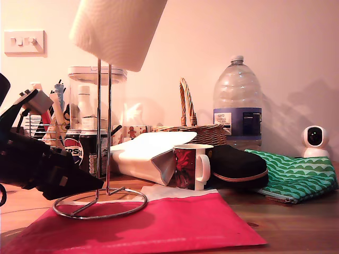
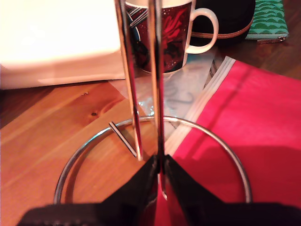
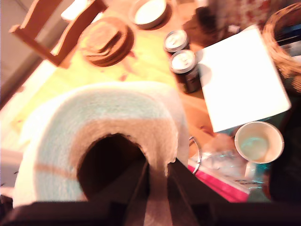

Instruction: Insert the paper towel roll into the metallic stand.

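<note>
Wooden table (image 1: 296, 222); first jaws clamped on metallic stand (image 1: 104, 138), second pinching paper towel roll (image 1: 116, 29).

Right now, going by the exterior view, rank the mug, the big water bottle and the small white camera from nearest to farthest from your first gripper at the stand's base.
1. The mug, just past the metallic stand that my first gripper clamps, toward the exterior view's right.
2. The water bottle, further right, at the wall.
3. The white camera, at the exterior view's far right.
</note>
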Available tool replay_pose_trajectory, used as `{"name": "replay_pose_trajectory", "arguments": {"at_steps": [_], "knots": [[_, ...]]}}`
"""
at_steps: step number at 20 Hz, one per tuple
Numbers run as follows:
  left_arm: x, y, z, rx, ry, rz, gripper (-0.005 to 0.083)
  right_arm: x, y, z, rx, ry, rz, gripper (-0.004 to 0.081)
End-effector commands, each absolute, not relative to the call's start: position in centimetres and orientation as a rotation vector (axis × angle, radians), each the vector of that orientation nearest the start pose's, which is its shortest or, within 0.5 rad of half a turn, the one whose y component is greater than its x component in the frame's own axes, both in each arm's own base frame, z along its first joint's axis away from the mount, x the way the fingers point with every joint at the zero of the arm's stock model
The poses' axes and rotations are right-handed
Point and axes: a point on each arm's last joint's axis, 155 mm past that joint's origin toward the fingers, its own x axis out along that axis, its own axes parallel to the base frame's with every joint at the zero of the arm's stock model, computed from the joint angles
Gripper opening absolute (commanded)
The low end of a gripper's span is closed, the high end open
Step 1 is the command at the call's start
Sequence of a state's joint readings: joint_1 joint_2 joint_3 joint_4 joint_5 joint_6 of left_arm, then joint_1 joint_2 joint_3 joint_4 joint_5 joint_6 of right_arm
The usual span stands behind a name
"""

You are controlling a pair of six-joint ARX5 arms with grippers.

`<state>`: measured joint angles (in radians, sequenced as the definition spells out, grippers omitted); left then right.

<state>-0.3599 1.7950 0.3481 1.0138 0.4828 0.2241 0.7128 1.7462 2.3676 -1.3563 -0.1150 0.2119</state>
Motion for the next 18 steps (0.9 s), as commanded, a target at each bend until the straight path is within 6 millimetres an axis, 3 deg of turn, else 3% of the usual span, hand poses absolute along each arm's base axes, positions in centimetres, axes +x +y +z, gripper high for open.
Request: {"name": "replay_pose_trajectory", "arguments": {"at_steps": [1, 5, 11, 18], "knots": [[30.5, -21.3, 0.4, 0.184, 0.438, -0.906, -0.0023, 31.1, 30.3, 34.8, -0.082, 0.890, 0.682, -0.0013], [30.4, -21.3, 0.2, 0.196, 0.444, -0.909, -0.0023, 30.9, 30.2, 35.2, -0.105, 0.873, 0.678, -0.0013], [29.8, -21.2, -0.7, 0.252, 0.460, -0.931, -0.0023, 30.5, 29.9, 39.5, -0.097, 0.744, 0.720, -0.0013], [27.9, -23.0, -1.4, 0.334, 0.457, -1.025, -0.0023, 30.5, 30.0, 40.0, -0.112, 0.719, 0.737, -0.0013]]}}
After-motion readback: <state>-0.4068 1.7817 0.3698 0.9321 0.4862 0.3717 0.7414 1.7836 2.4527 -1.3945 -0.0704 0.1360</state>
